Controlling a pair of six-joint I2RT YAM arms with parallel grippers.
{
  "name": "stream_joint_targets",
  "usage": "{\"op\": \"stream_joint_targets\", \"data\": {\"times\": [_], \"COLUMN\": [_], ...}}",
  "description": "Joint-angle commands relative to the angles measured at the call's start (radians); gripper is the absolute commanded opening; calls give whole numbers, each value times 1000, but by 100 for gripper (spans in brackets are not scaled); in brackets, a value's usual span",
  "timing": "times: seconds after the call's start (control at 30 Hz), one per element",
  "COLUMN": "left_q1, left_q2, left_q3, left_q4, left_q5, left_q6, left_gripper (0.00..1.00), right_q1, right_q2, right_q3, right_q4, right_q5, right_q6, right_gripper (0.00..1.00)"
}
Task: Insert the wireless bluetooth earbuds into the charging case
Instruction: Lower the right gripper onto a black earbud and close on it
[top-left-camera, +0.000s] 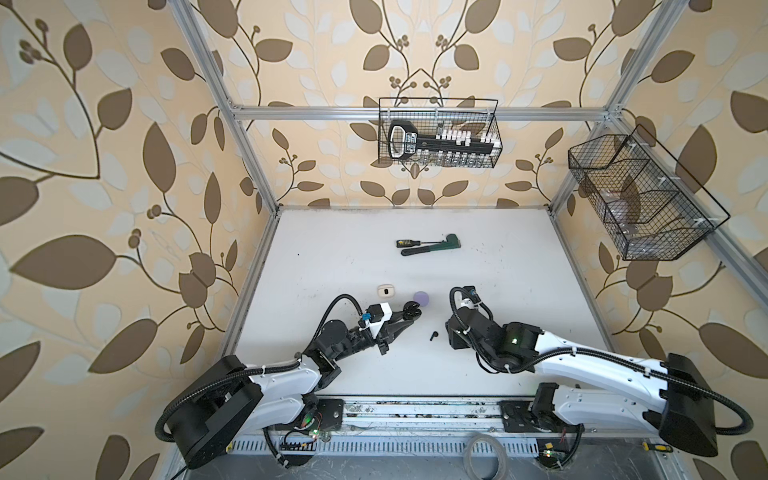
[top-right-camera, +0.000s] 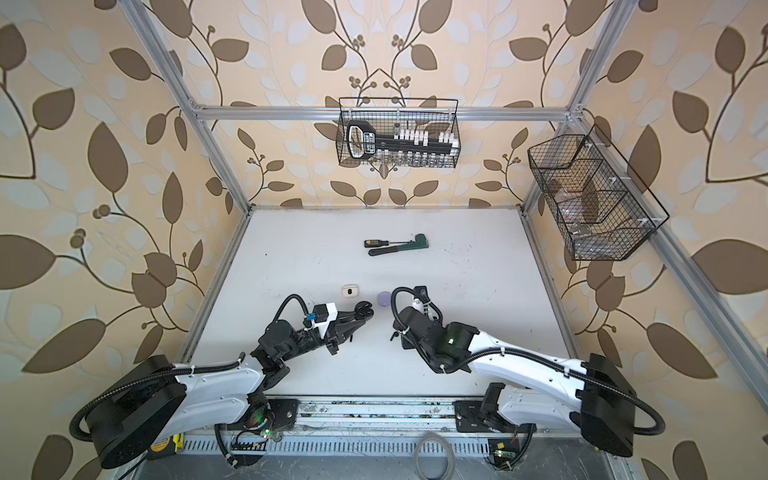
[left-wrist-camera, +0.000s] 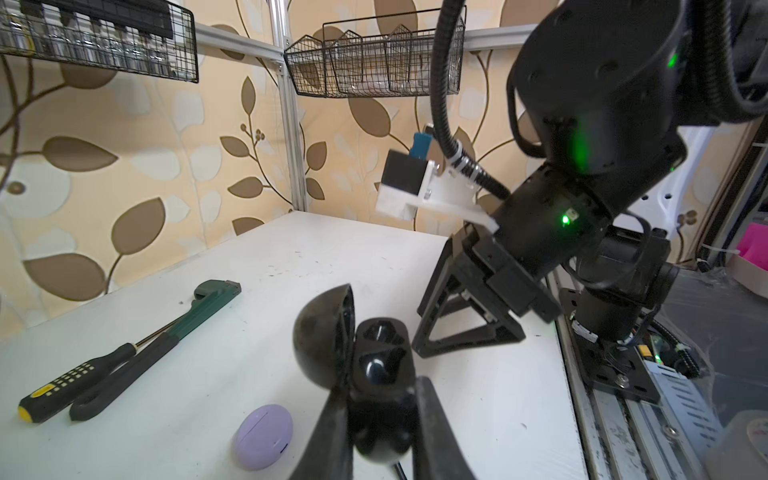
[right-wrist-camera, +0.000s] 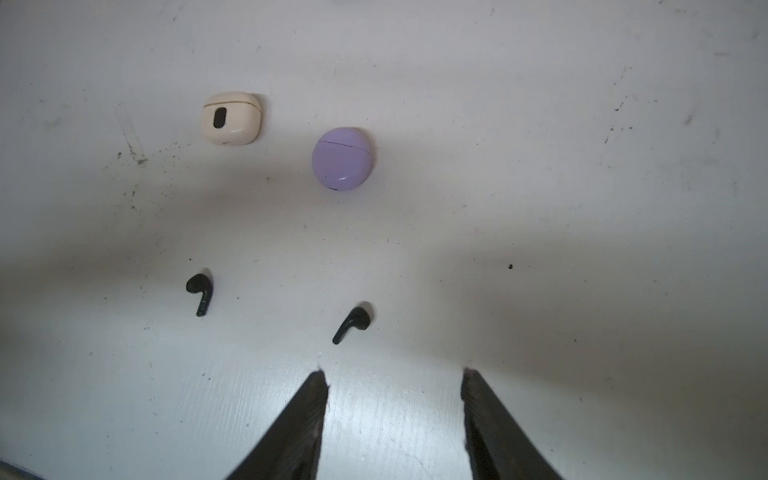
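Only the right wrist view shows both black earbuds (right-wrist-camera: 352, 324). They lie apart on the scuffed white surface (right-wrist-camera: 582, 166), just ahead of the right tool (right-wrist-camera: 394, 374), whose dark tapered fingers are spread with nothing between them. In a top view only one black earbud (top-left-camera: 433, 335) is made out, below the centre of the frame and between the two arms. The right tool's fingers are hidden there under its own arm.

The left wrist view alone shows the glossy black charging case (left-wrist-camera: 380, 357) up close. Its domed lid is swung open, and it is clamped in the left tool (left-wrist-camera: 382, 392). Its sockets are empty.

A smooth, pebble-shaped lavender case (right-wrist-camera: 341, 158) and a rounded cream case (right-wrist-camera: 232, 118) are seen shut, side by side beyond the earbuds.
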Motion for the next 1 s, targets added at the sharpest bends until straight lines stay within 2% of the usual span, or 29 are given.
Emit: {"op": "stream_joint_targets", "data": {"times": [0.0,0.27,0.43,0.6,0.97], "left_q1": [6,6,6,6,6], "left_q2": [-48,-161,-170,-161,-200], "left_q3": [-19,-30,-47,-41,-41], "left_q4": [18,-95,-82,-81,-127], "left_q5": [-59,-155,-216,-192,-214], "left_q6": [24,48,36,31,47], "left_gripper": [0,0,0,0,0], "right_q1": [6,-1,-19,-23,-32], "right_q2": [77,216,261,282,302], "right_q3": [25,49,61,64,95], "right_q4": [51,127,142,152,104], "right_q5": [-29,-64,-90,-87,-74], "right_q6": [-2,-10,-5,3,-14], "right_gripper": [54,54,55,55,57]}}
